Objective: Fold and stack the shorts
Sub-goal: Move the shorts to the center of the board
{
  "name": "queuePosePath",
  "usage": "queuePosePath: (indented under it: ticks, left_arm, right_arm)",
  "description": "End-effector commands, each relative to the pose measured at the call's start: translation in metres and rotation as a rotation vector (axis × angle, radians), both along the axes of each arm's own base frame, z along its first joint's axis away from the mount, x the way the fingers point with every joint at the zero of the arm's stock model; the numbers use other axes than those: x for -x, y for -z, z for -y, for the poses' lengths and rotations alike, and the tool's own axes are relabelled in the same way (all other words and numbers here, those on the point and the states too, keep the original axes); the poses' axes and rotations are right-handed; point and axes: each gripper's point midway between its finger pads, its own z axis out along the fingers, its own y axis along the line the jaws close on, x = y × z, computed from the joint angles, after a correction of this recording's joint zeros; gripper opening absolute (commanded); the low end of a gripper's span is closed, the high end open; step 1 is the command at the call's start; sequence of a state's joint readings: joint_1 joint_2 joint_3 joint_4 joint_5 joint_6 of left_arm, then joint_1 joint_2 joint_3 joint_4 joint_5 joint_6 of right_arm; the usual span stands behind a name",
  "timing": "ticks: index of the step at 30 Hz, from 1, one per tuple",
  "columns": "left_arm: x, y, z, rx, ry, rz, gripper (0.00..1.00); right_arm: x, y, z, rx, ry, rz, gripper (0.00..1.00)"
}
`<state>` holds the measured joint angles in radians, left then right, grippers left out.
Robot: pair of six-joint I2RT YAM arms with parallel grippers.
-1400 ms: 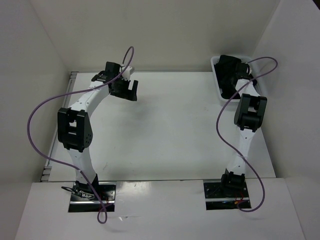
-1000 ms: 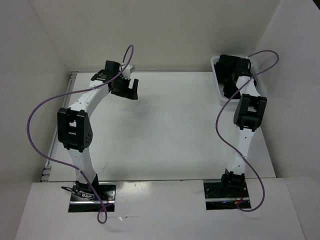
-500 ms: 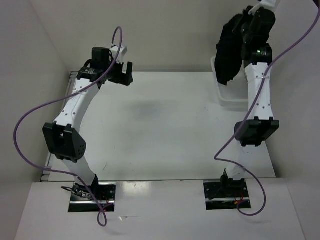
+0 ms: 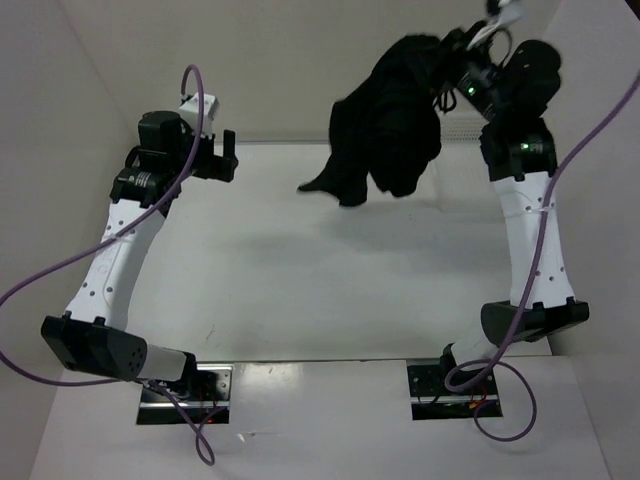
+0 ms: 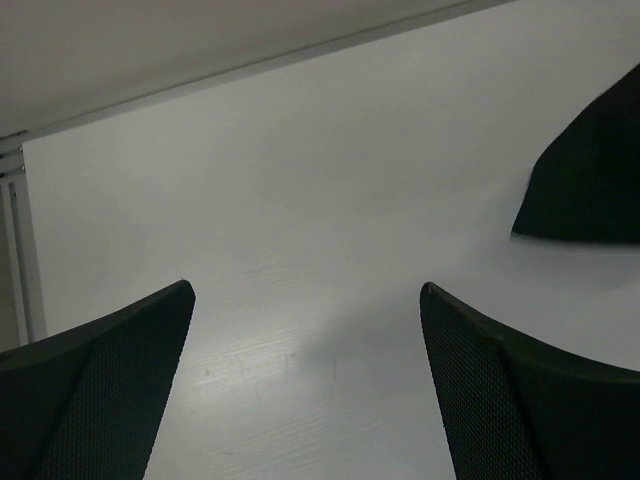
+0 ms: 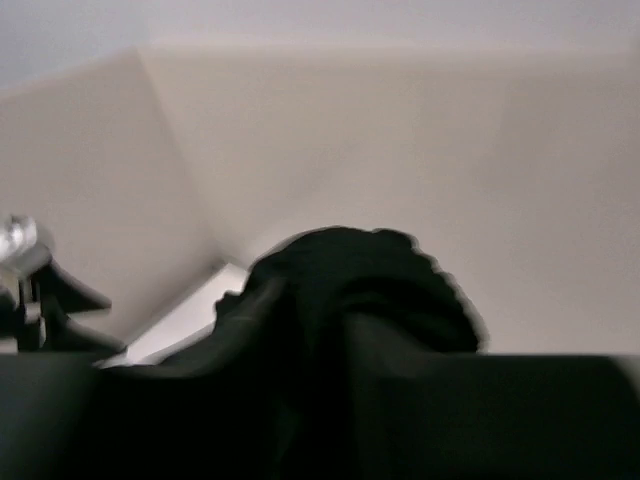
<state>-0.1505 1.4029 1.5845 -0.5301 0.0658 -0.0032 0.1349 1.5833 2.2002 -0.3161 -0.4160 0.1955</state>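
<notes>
The black shorts (image 4: 385, 115) hang bunched in the air above the back of the table, one end trailing down to the left. My right gripper (image 4: 452, 62) is raised high at the back right, with the top of the bunch at its jaws. In the right wrist view the blurred fingers show at the bottom, with the shorts (image 6: 350, 300) between them. My left gripper (image 4: 215, 155) is at the back left, wide open and empty, well above the table. In the left wrist view the left gripper (image 5: 305, 330) faces bare table, with a corner of the shorts (image 5: 590, 180) at the right edge.
White walls close in the table at the back, left and right. A thin strip of the white basket's rim (image 4: 467, 142) shows at the back right behind the right arm. Purple cables loop off both arms. A metal rail (image 5: 18, 250) runs along the table's left edge.
The right arm has swung up and to the left, carrying the shorts out of the basket and over the back of the table. The left arm has risen and moved slightly to the left, still open.
</notes>
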Motion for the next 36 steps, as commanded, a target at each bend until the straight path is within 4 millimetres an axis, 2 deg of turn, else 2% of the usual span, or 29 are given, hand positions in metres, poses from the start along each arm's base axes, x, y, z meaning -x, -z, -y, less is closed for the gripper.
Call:
queuePosePath:
  ticks: [1,2,3,4,5,7,8,9,10,13,14,15,16,18,20,21,22,23,24,25,26,28,30,32,33,34,35,36]
  left_arm:
    - [0.017,0.008,-0.008,-0.004,-0.011,-0.008,1.0]
    - [0.023,0.016,-0.006,0.001,0.005,-0.032,1.0]
    - [0.03,0.022,-0.004,0.004,0.018,-0.055,1.0]
    - [0.034,0.033,0.002,0.004,0.04,-0.086,1.0]
    - [0.043,0.052,0.005,-0.003,0.05,-0.136,1.0]
    - [0.059,0.08,0.012,-0.023,0.073,-0.221,1.0]
    - [0.068,0.097,0.024,-0.047,0.103,-0.262,1.0]
    - [0.079,0.124,0.03,-0.069,0.124,-0.325,1.0]
    - [0.094,0.137,0.05,-0.09,0.19,-0.361,1.0]
    - [0.116,0.178,0.077,-0.148,0.284,-0.467,1.0]
    - [0.126,0.187,0.093,-0.186,0.332,-0.483,1.0]
    - [0.128,0.199,0.1,-0.215,0.345,-0.5,1.0]
    - [0.131,0.213,0.101,-0.245,0.346,-0.517,1.0]
    - [0.115,0.23,0.098,-0.293,0.291,-0.483,1.0]
    - [0.109,0.251,0.089,-0.347,0.241,-0.499,1.0]
    - [0.114,0.26,0.085,-0.362,0.241,-0.53,1.0]
    - [0.119,0.261,0.087,-0.353,0.26,-0.549,1.0]
    - [0.126,0.266,0.091,-0.332,0.293,-0.572,1.0]
    - [0.135,0.275,0.088,-0.339,0.3,-0.605,1.0]
    - [0.136,0.279,0.087,-0.339,0.3,-0.604,1.0]
    - [0.135,0.286,0.086,-0.347,0.292,-0.604,1.0]
    - [0.146,0.298,0.081,-0.354,0.301,-0.641,1.0]
    - [0.154,0.304,0.086,-0.331,0.335,-0.674,1.0]
    - [0.154,0.315,0.086,-0.338,0.335,-0.69,1.0]
    - [0.153,0.32,0.081,-0.357,0.318,-0.692,0.97]
    - [0.151,0.326,0.08,-0.369,0.308,-0.695,0.95]
    - [0.152,0.331,0.077,-0.383,0.299,-0.703,0.84]
    - [0.151,0.334,0.077,-0.383,0.299,-0.704,0.78]
  right_arm:
    - [-0.024,0.123,-0.034,0.029,-0.191,-0.284,0.47]
    - [-0.026,0.15,-0.035,0.044,-0.199,-0.33,0.58]
    - [-0.028,0.21,-0.035,0.06,-0.199,-0.457,0.61]
    - [-0.027,0.233,-0.033,0.07,-0.185,-0.502,0.63]
    - [-0.021,0.271,-0.027,0.116,-0.161,-0.56,0.65]
    - [-0.016,0.296,-0.019,0.156,-0.123,-0.586,0.66]
    - [-0.009,0.314,-0.012,0.203,-0.098,-0.6,0.66]
    - [-0.006,0.323,-0.009,0.221,-0.086,-0.613,0.66]
    - [-0.005,0.331,-0.006,0.234,-0.076,-0.626,0.66]
    - [0.0,0.352,-0.002,0.249,-0.06,-0.666,0.66]
    - [0.001,0.358,-0.002,0.25,-0.06,-0.672,0.66]
    - [0.002,0.366,-0.003,0.251,-0.072,-0.693,0.66]
    - [0.002,0.369,-0.003,0.25,-0.073,-0.691,0.66]
    - [-0.006,0.387,-0.002,0.257,-0.06,-0.727,0.66]
    - [-0.016,0.394,0.0,0.261,-0.041,-0.739,0.66]
    - [-0.023,0.408,-0.001,0.275,-0.022,-0.768,0.66]
    - [-0.032,0.402,-0.003,0.289,-0.01,-0.74,0.66]
    - [-0.038,0.404,-0.006,0.306,-0.002,-0.737,0.66]
    - [-0.044,0.418,-0.012,0.335,0.007,-0.758,0.66]
    - [-0.057,0.408,-0.018,0.334,0.011,-0.723,0.66]
    - [-0.062,0.41,-0.025,0.338,0.001,-0.724,0.66]
    - [-0.084,0.416,-0.037,0.282,0.015,-0.759,0.66]
    - [-0.101,0.42,-0.042,0.223,0.033,-0.778,0.66]
    - [-0.12,0.435,-0.045,0.196,0.078,-0.814,0.66]
    - [-0.128,0.439,-0.044,0.198,0.1,-0.81,0.68]
    - [-0.139,0.452,-0.038,0.208,0.149,-0.823,0.68]
    - [-0.144,0.459,-0.035,0.224,0.171,-0.826,0.71]
    - [-0.152,0.46,-0.033,0.233,0.188,-0.811,0.71]
